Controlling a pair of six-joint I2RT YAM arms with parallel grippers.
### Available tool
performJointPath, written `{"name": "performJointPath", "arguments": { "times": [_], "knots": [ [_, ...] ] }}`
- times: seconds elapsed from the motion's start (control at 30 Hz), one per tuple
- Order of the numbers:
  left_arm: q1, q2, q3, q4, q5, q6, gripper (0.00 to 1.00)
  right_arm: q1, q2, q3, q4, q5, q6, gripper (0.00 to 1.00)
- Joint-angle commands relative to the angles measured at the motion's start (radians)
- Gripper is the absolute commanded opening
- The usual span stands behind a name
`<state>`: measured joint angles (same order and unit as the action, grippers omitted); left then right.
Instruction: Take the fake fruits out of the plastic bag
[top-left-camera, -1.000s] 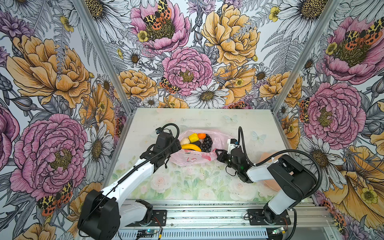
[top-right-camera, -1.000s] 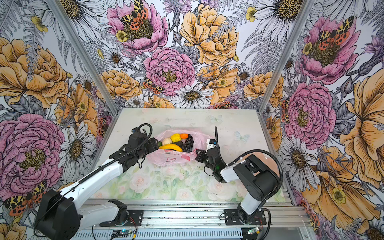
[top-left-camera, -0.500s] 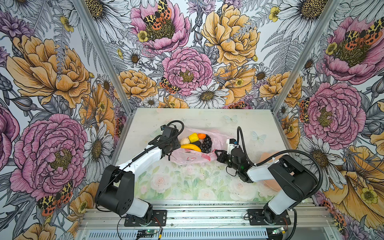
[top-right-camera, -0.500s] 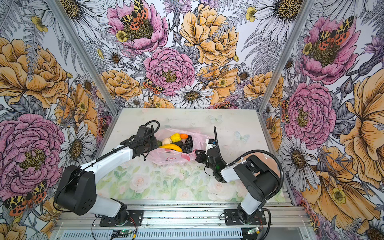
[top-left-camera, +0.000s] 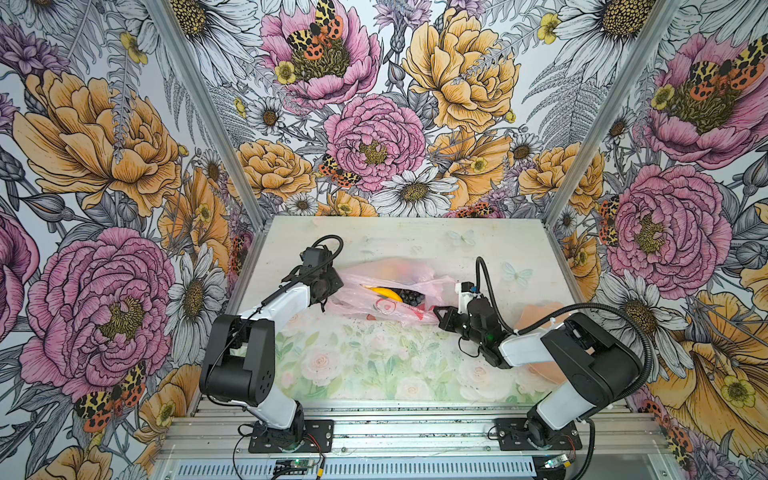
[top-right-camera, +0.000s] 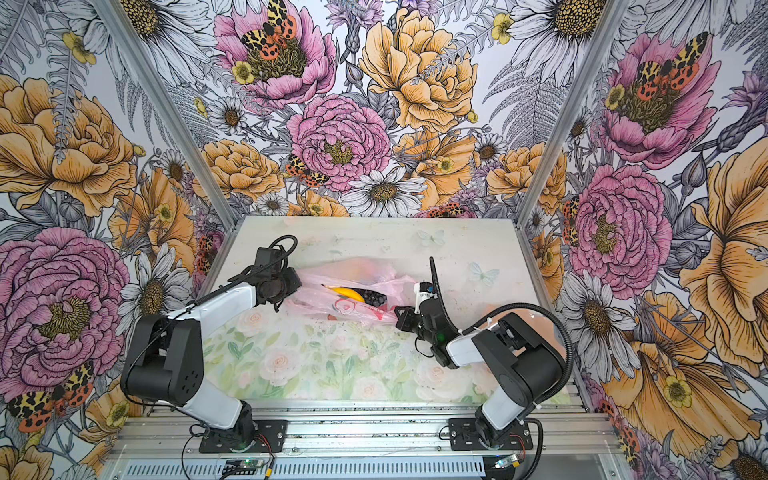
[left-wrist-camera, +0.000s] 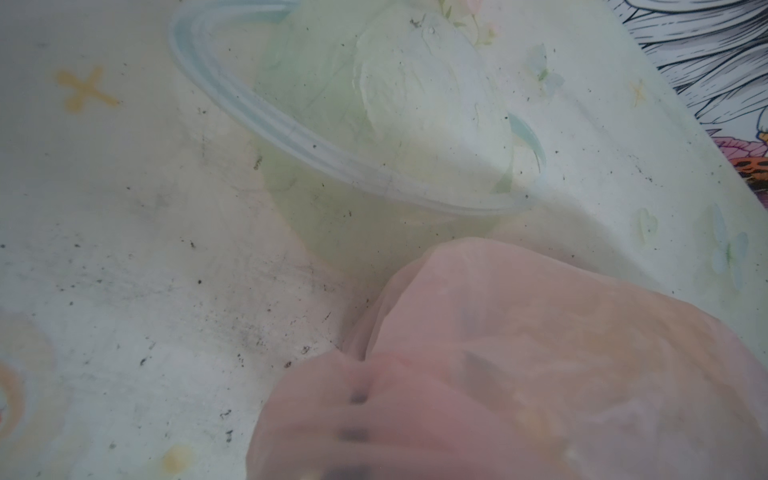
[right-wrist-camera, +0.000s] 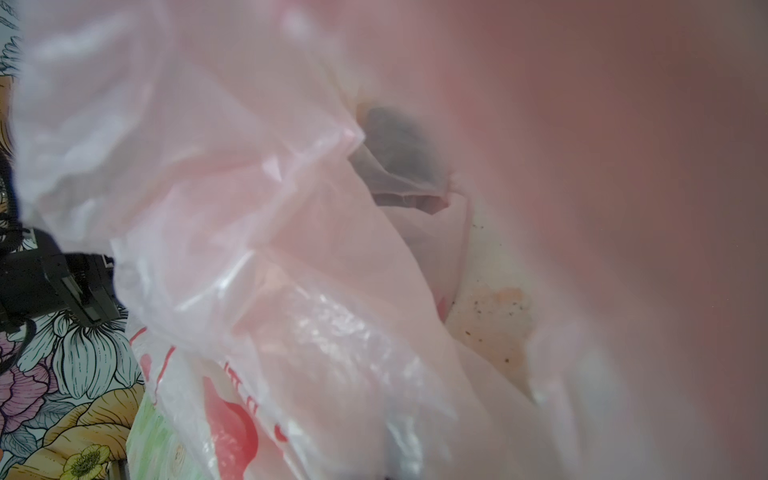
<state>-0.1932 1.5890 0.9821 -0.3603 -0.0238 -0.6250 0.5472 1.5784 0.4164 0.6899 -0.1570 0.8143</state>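
— Where's your plastic bag (top-left-camera: 388, 309)?
— Centre of the scuffed rose-print tabletop (top-left-camera: 374, 361), crinkly pink film around a smooth banana (top-left-camera: 384, 293) and grapes (top-left-camera: 409, 297). Your left gripper (top-left-camera: 334, 286) pinches it at nine o'clock; the right gripper (top-left-camera: 439, 312), at four, I can't tell.

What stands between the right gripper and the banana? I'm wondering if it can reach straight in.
The bag itself. The banana and grapes show only through a narrow gap; a pink fold hangs over them, and crumpled film lies between them and the right gripper at the bag's corner.
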Motion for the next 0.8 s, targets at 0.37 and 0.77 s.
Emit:
{"name": "performJointPath", "arguments": {
  "times": [0.37, 0.77],
  "knots": [
    [-0.102, 0.053, 0.155, -0.058, -0.067, 0.079, 0.00, 0.208, -0.243, 0.349, -0.833, 0.616, -0.382, 0.79],
    [-0.121, 0.122, 0.230, -0.095, -0.045, 0.106, 0.01, 0.100, 0.034, 0.667, -0.901, 0.484, -0.545, 0.75]
  ]
}}
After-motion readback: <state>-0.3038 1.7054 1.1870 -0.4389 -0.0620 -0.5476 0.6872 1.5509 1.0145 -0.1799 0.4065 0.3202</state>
